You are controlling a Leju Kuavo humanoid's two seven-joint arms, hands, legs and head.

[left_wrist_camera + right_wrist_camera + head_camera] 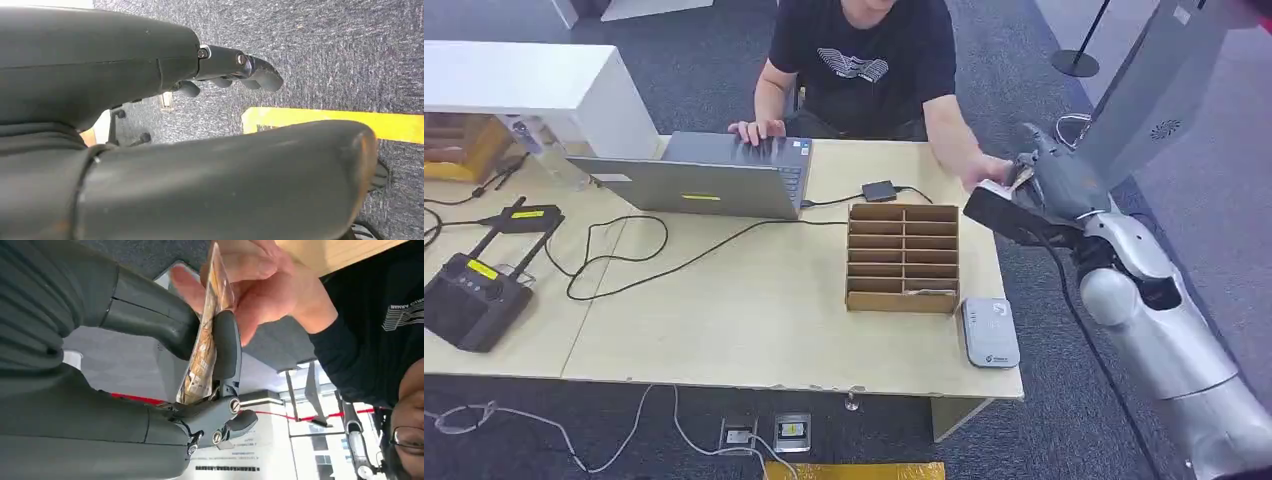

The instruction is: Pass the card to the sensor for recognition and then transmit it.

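The right hand is raised past the far right corner of the table, at about two o'clock from the cardboard organizer. It pinches the card between the thumb and a darker finger, as the right wrist view shows. The person's hand is open beside the card's other end, so only the right hand holds it. In the head view the person's hand sits just beside the robot's fingers, at about nine o'clock from them.

The sensor, a small grey-white pad, lies on the table at about four o'clock from the organizer, just beside its near right corner and well apart from the card.

The left hand hangs over grey carpet with a yellow floor stripe beneath it. Its fingers are curled loosely and hold nothing.

The person sits at the twelve o'clock side of the table with the other hand on a laptop. A black remote controller rests at nine o'clock, near the left edge, with black cables running across the tabletop.
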